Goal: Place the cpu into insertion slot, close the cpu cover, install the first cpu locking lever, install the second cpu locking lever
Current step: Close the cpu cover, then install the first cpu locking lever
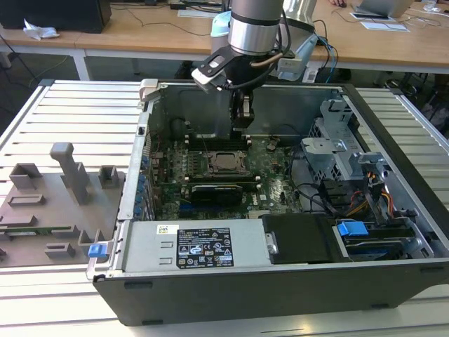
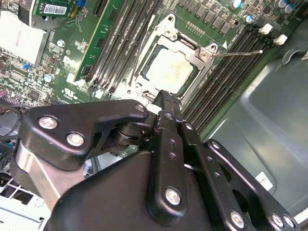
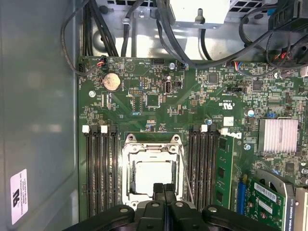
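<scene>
Clenched with nothing between its fingers, my pincer [image 1: 242, 123] hangs in the exterior view over the green motherboard [image 1: 273, 179]. The board sits inside the open computer case [image 1: 280, 281], which lies on the slatted metal tabletop [image 1: 70, 119]. I am just behind the insertion slot [image 1: 212, 167] and apart from it. The cpu [image 1: 226, 162] already sits in that slot as a small pale square.

In the second wrist view my black ribbed fingertips [image 2: 169, 103] are pressed together above the near edge of the socket. The cpu shows its matt silver-grey top through the window of the cpu cover [image 2: 187, 44], a thin bright steel frame that lies flat over the chip. From one corner a thin wire locking lever [image 2: 236, 54] reaches out over the long black memory slots [image 2: 120, 43]. I judge that it is not latched.

I think the chip is light and stiff but delicate on its underside. Now that the frame encloses it, it should not be touched. The cover looks like thin springy sheet metal. The lever looks like smooth, round spring wire, which is slippery under a hard finger. I would push it near its free end, where the leverage is best.

In the first wrist view my pincer [image 3: 164, 188] is at the socket's edge. The lever [image 3: 185, 173] runs along one side of the frame, between it and a bank of memory slots.
</scene>
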Controlling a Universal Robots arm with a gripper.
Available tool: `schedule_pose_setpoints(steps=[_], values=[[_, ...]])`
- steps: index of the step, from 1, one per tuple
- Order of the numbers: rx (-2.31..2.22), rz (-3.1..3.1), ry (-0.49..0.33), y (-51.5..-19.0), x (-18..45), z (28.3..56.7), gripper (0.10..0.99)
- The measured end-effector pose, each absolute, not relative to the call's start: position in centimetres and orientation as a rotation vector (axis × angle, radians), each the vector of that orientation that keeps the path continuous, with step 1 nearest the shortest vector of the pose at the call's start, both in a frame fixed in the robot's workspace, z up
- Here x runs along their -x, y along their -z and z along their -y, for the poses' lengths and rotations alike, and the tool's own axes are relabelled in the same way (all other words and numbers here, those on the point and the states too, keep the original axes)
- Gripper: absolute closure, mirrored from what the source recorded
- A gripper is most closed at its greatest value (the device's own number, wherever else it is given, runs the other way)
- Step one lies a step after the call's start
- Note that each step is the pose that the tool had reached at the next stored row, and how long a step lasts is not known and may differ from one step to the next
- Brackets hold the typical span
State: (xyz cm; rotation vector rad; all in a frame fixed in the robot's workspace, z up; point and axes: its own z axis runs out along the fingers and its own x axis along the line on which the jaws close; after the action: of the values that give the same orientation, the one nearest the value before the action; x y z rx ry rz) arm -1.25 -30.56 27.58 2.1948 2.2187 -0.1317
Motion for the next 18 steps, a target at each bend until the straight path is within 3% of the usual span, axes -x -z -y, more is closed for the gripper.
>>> schedule_pose_setpoints(steps=[18], values=[[-2.043,-2.352,0.129,-27.6,1.25,30.56,0.98]])
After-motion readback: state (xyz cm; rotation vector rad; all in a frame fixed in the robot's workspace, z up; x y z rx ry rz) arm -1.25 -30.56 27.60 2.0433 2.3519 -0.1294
